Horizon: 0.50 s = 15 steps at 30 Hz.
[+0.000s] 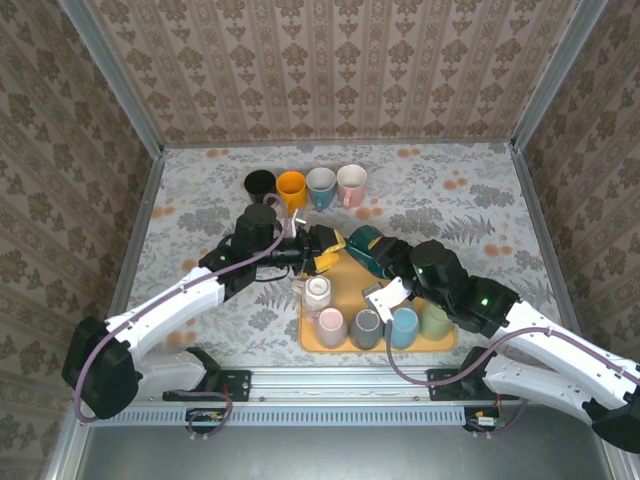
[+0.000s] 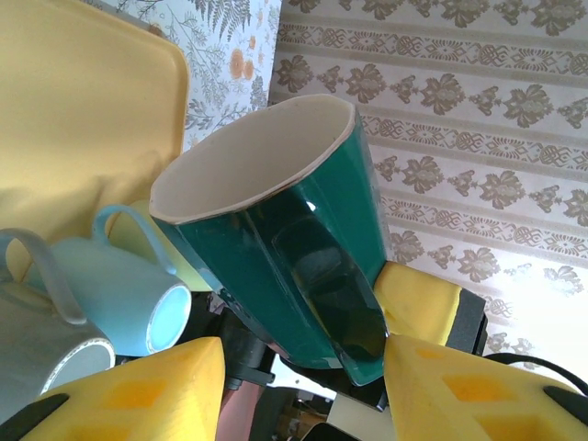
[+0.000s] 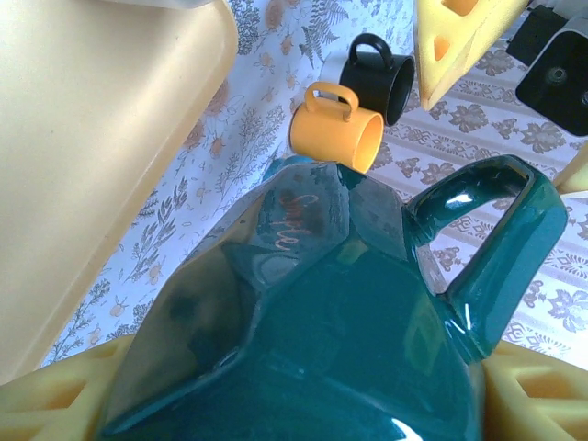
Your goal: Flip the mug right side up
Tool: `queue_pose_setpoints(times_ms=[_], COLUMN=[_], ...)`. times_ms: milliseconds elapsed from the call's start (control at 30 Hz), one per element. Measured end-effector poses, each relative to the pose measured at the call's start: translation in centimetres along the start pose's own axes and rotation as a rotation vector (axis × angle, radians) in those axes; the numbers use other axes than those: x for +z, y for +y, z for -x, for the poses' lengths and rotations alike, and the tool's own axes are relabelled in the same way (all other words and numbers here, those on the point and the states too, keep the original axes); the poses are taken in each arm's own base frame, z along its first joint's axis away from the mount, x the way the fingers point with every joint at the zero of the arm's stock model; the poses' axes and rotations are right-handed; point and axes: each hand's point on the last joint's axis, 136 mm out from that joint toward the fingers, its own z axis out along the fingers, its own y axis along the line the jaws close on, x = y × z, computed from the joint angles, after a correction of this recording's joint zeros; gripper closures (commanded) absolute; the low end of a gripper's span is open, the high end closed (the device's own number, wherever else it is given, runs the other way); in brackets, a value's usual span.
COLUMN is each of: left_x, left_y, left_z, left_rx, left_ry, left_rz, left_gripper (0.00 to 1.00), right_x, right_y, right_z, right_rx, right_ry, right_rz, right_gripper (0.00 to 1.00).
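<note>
A dark green faceted mug (image 1: 365,243) hangs tilted on its side above the far end of the yellow tray (image 1: 346,276). My right gripper (image 1: 382,258) is shut on its body; in the right wrist view the mug (image 3: 349,312) sits between the yellow pads (image 3: 46,400), handle to the upper right. My left gripper (image 1: 325,250) meets it from the left. In the left wrist view the mug (image 2: 276,211) shows its cream inside, mouth pointing to the upper left. The left gripper (image 2: 308,367) stands open near its handle, not closed on it.
Several mugs stand along the tray's near edge: pink (image 1: 331,325), grey (image 1: 366,328), light blue (image 1: 403,326), pale green (image 1: 435,320), with a white one (image 1: 318,292) behind. A black (image 1: 260,184), orange (image 1: 291,187), blue (image 1: 321,187) and pink mug (image 1: 351,184) stand upright at the back.
</note>
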Motion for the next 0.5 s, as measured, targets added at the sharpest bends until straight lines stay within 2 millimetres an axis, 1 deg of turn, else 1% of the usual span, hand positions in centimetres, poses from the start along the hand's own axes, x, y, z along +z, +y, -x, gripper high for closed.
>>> queue_pose_setpoints(times_ms=[100, 200, 300, 400, 500], left_x=[0.2, 0.7, 1.2, 1.5, 1.7], left_y=[0.1, 0.1, 0.3, 0.5, 0.6], left_z=[0.0, 0.1, 0.2, 0.3, 0.3], left_rx=[-0.002, -0.005, -0.012, -0.015, -0.021], left_ry=[0.003, 0.009, 0.013, 0.016, 0.021], left_rz=[0.003, 0.007, 0.009, 0.013, 0.016], left_gripper=[0.51, 0.56, 0.57, 0.55, 0.51], right_x=[0.0, 0.2, 0.2, 0.2, 0.2], right_y=[0.0, 0.4, 0.8, 1.1, 1.3], right_z=[0.0, 0.0, -0.2, -0.2, -0.2], right_rx=[-0.001, -0.004, -0.007, -0.010, -0.015], right_ry=[-0.001, 0.004, 0.017, 0.021, 0.023], right_rz=[0.002, 0.018, 0.035, 0.049, 0.057], right_gripper=[0.60, 0.60, 0.60, 0.60, 0.60])
